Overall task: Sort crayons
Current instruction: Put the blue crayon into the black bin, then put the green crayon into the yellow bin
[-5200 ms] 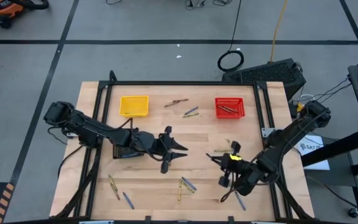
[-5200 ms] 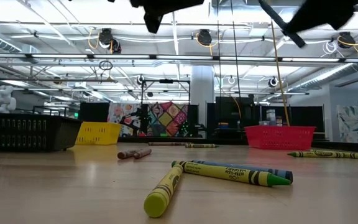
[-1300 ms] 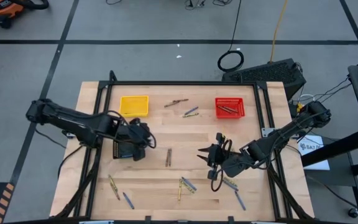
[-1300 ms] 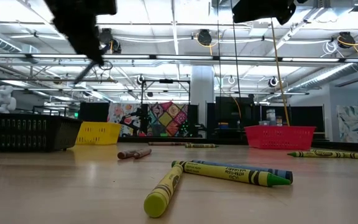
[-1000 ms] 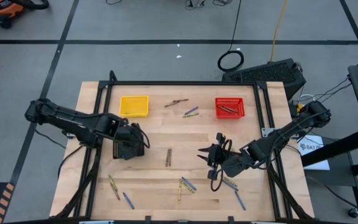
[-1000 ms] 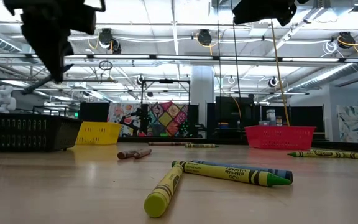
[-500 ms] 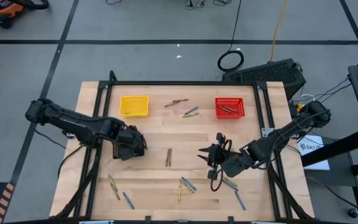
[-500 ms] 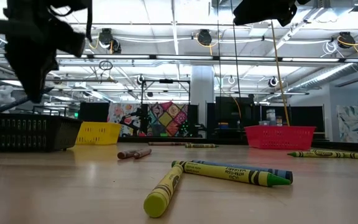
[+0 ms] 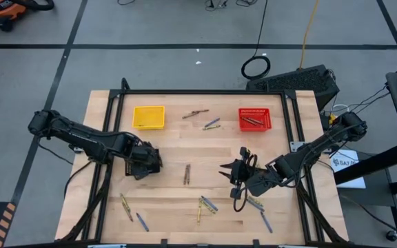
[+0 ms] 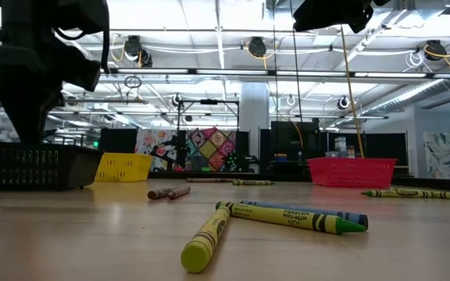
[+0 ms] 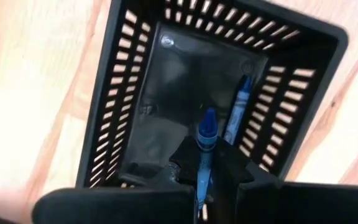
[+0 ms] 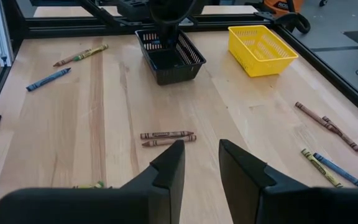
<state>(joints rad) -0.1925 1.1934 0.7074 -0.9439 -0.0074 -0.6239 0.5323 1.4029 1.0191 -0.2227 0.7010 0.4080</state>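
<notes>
Over the slotted black plastic basket [image 11: 216, 93], my left gripper [image 11: 207, 168] pinches a paper-wrapped blue crayon [image 11: 204, 146], seen only by its wrist camera; my right gripper [image 12: 201, 163] hovers parted, empty, mid-table.

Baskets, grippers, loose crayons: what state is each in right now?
Left gripper: shut on a blue crayon, over the black basket.
Black basket: one blue crayon already lying inside.
Right gripper: open, empty, above the table.
Red basket: holds crayons.
Yellow basket: looks empty.
Two brown crayons: lying loose, side by side.
</notes>
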